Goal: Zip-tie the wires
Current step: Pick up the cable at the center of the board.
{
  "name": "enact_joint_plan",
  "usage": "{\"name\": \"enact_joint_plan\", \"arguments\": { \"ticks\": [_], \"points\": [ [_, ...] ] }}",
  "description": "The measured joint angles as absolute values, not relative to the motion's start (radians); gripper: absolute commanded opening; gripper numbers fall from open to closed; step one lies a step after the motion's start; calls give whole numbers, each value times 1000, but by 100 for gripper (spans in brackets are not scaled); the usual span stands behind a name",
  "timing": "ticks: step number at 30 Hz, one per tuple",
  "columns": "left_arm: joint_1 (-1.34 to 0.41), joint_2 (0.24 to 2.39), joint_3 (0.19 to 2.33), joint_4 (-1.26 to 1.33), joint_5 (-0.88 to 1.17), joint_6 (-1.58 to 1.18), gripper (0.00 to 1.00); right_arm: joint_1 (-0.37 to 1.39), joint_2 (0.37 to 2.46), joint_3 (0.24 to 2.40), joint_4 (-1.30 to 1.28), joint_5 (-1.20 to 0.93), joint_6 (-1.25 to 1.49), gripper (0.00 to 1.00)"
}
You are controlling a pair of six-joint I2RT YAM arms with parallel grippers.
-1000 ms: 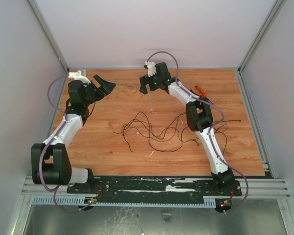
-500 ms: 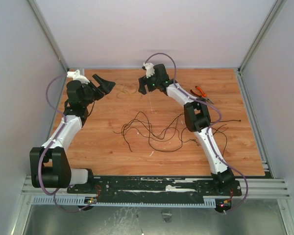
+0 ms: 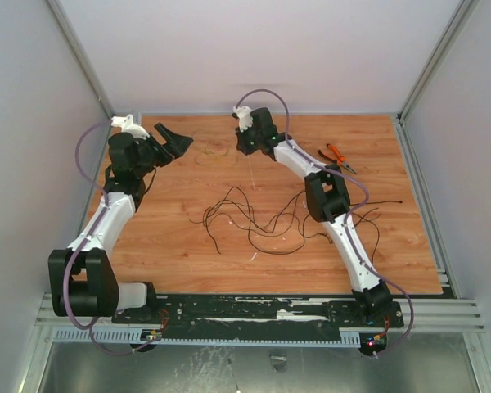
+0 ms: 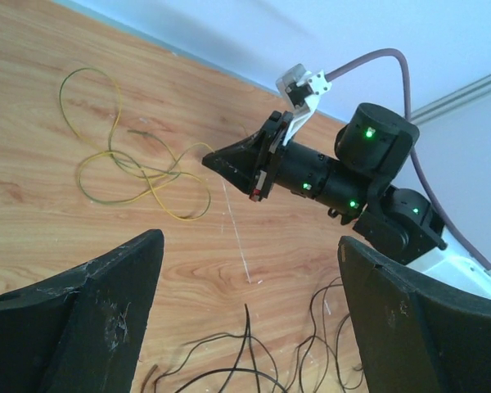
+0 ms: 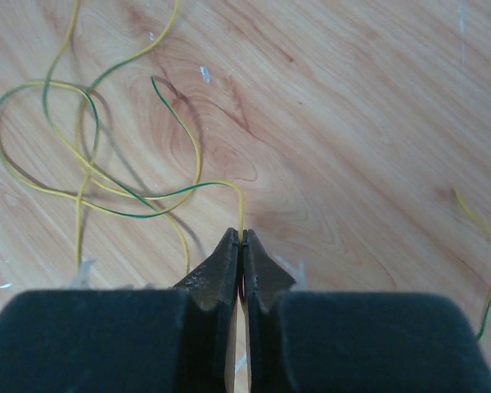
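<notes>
Right gripper [image 5: 242,239] pinched on a yellow-green wire [image 5: 90,176] at the far side of the tabletop [image 3: 164,237], with the left gripper [image 3: 176,141] standing wide open.

The right wrist view shows the right fingers [image 5: 221,270] pressed together, and one end of the yellow-green wire runs straight in between their tips (the rest of it lies in loose loops on the wood just beyond). The left fingers [image 4: 106,303] are spread well apart with nothing between them, raised over the far left part of the tabletop and pointing toward the right gripper. The wires [image 3: 254,217], a floppy black tangle, lie in the middle of the tabletop, apart from both grippers. Orange-handled pliers [image 3: 335,155] lie near the far right, beside the right arm.
</notes>
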State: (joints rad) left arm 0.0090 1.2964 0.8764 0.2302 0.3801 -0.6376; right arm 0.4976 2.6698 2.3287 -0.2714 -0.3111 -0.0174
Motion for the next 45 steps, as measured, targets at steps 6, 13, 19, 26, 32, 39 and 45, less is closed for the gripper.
{"name": "enact_joint_plan", "arguments": {
  "ticks": [6,13,19,26,32,39,45],
  "points": [
    [31,1259,912,189,422,-601,94,500,2547,2317,-320,-275,-30,0],
    [44,1201,936,184,472,-575,92,500,2213,2317,-334,-258,-27,0],
    [42,1214,938,230,569,-583,91,500,1963,2342,-286,-264,-2,0],
    [-21,1302,946,244,523,-524,90,501,1888,2345,-292,-279,22,0],
    [-104,1485,957,226,452,-480,89,501,1885,2319,-340,-261,23,0],
    [-236,1626,1060,181,420,-424,89,501,1843,2269,-365,-206,17,0],
    [-318,1695,1137,144,408,-340,88,501,1798,2220,-364,-174,13,0]
  ]
}}
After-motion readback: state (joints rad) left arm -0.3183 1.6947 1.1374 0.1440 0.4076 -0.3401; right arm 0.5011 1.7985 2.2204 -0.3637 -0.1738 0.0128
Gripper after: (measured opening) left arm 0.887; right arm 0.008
